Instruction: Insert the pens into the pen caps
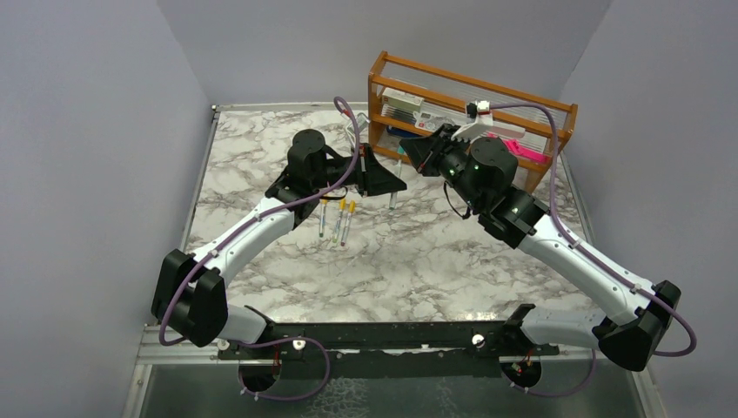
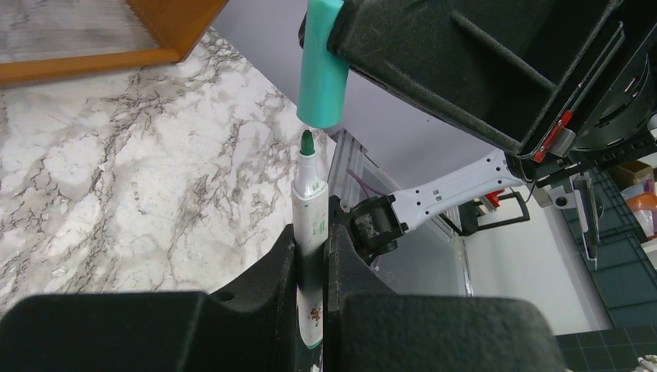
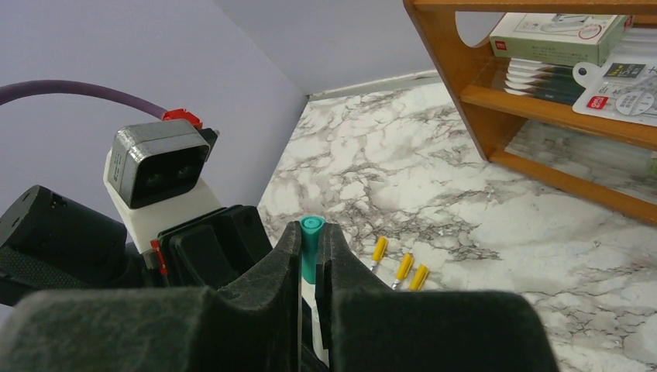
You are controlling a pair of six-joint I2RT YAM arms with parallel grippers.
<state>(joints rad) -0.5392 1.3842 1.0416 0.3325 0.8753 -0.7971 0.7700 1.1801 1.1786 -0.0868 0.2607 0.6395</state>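
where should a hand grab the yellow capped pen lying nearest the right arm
Grip that pen by its white barrel, below the yellow cap, probably from straight above: it lies flat on the table, with another pen close alongside.

The lower barrel of the white, green-tipped pen (image 2: 311, 203) shows between the black fingers (image 2: 279, 271) of the left gripper (image 2: 311, 226) and ends just above the picture's bottom edge. The teal tubular cap (image 2: 320, 70) is cut off at the top in the left wrist view. In the right wrist view it is mostly buried in the right gripper (image 3: 311, 236). The barrels of three yellow-capped pens (image 3: 404, 266) are covered by that gripper.
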